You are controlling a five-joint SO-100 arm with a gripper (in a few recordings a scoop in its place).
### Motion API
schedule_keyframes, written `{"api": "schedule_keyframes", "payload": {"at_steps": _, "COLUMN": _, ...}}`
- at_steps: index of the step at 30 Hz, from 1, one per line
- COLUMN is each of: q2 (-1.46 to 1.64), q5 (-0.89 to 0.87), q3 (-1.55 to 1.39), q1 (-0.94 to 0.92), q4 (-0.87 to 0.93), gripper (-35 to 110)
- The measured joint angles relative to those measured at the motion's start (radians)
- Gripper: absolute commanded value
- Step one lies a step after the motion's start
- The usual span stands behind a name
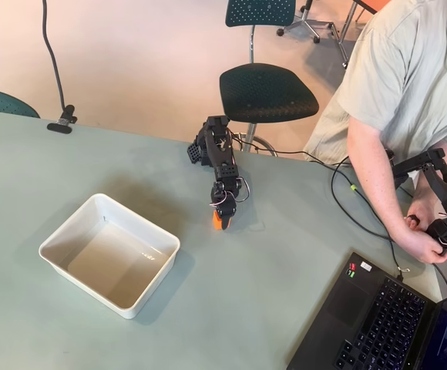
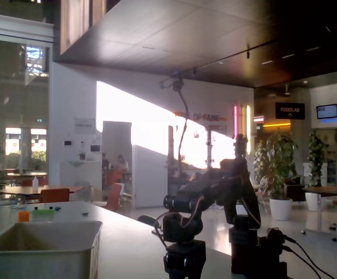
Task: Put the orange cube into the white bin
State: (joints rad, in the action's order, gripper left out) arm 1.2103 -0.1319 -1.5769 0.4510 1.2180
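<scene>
In the overhead view the black arm reaches down onto the table, and its gripper (image 1: pixel 220 214) stands tip-down over the orange cube (image 1: pixel 218 222). The cube's lower part shows just under the tip, and the fingers look drawn in close against it. I cannot tell whether the cube rests on the table or hangs just above it. The white bin (image 1: pixel 109 254) lies left of the gripper, less than half a bin's width away, with nothing in it. In the fixed view the gripper (image 2: pixel 183 258) is a dark silhouette against the light and the cube is hidden; the white bin (image 2: pixel 40 247) sits at lower left.
A person sits at the right edge of the table. An open laptop (image 1: pixel 378 324) lies at the lower right, with black cables (image 1: pixel 347 200) running from the arm's base. A clamp (image 1: pixel 62 122) grips the far table edge. A chair (image 1: pixel 266 92) stands behind the arm.
</scene>
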Motion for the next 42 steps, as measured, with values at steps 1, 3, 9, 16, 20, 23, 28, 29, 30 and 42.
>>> {"api": "schedule_keyframes", "payload": {"at_steps": 1, "q2": 0.000, "q5": 0.000, "q3": 0.000, "q1": 0.000, "q4": 0.000, "gripper": 24}}
{"api": "schedule_keyframes", "payload": {"at_steps": 3, "q2": 0.000, "q5": 0.000, "q3": 0.000, "q1": 0.000, "q4": 0.000, "gripper": 24}}
{"api": "schedule_keyframes", "payload": {"at_steps": 9, "q2": 0.000, "q5": 0.000, "q3": 0.000, "q1": 0.000, "q4": 0.000, "gripper": 25}}
{"api": "schedule_keyframes", "payload": {"at_steps": 16, "q2": 0.000, "q5": 0.000, "q3": 0.008, "q1": -0.005, "q4": 0.000, "gripper": 25}}
{"api": "schedule_keyframes", "payload": {"at_steps": 20, "q2": 0.043, "q5": 0.000, "q3": 0.064, "q1": -0.020, "q4": 0.002, "gripper": 25}}
{"api": "schedule_keyframes", "payload": {"at_steps": 23, "q2": 0.081, "q5": 0.000, "q3": 0.127, "q1": -0.034, "q4": 0.006, "gripper": 25}}
{"api": "schedule_keyframes", "payload": {"at_steps": 28, "q2": 0.160, "q5": 0.000, "q3": 0.230, "q1": -0.081, "q4": 0.008, "gripper": 25}}
{"api": "schedule_keyframes", "payload": {"at_steps": 29, "q2": 0.178, "q5": 0.000, "q3": 0.256, "q1": -0.095, "q4": 0.008, "gripper": 25}}
{"api": "schedule_keyframes", "payload": {"at_steps": 30, "q2": 0.196, "q5": 0.000, "q3": 0.282, "q1": -0.115, "q4": 0.006, "gripper": 25}}
{"api": "schedule_keyframes", "payload": {"at_steps": 42, "q2": 0.222, "q5": 0.000, "q3": 0.632, "q1": -0.411, "q4": -0.037, "gripper": 25}}
